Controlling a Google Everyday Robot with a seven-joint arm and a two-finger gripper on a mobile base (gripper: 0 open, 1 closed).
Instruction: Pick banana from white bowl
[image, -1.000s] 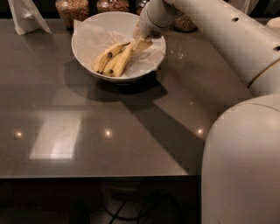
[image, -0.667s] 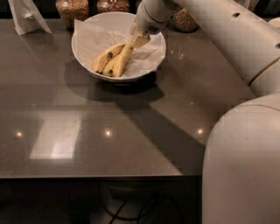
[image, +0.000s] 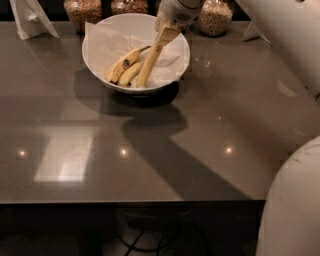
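the hand (image: 166, 34) hangs over the far right part of the white bowl (image: 88, 65), at about 1 o'clock from the bowl's middle, and its two fingers are closed on the upper end of the banana (image: 150, 62). the banana is tilted steeply: its top is in the hand's grip, and its lower end rests down in the bowl at about 6 o'clock, near the front rim. it is the longest of the three fruits and nearly straight. to its 9 o'clock lie the other two, both flat on the white paper lining (image: 102, 45): a banana with a dark sticker (image: 122, 62), its thin stem pointing toward 2 o'clock, and just beside it a shorter banana (image: 129, 74), which sits between the stickered one and the lower end of the held banana. whether the short one touches the held banana cannot be told. the bowl stands on the dark glossy counter (image: 150, 150) toward its far edge, at 12 o'clock in the view, casting a wide shadow toward 5 o'clock. behind the bowl stand three glass jars of grain (image: 215, 17), and a folded white paper (image: 32, 17) stands at 10 o'clock. the white arm (image: 280, 35) comes in from 2 o'clock, and the robot's rounded body (image: 295, 210) fills the corner at 4 o'clock.
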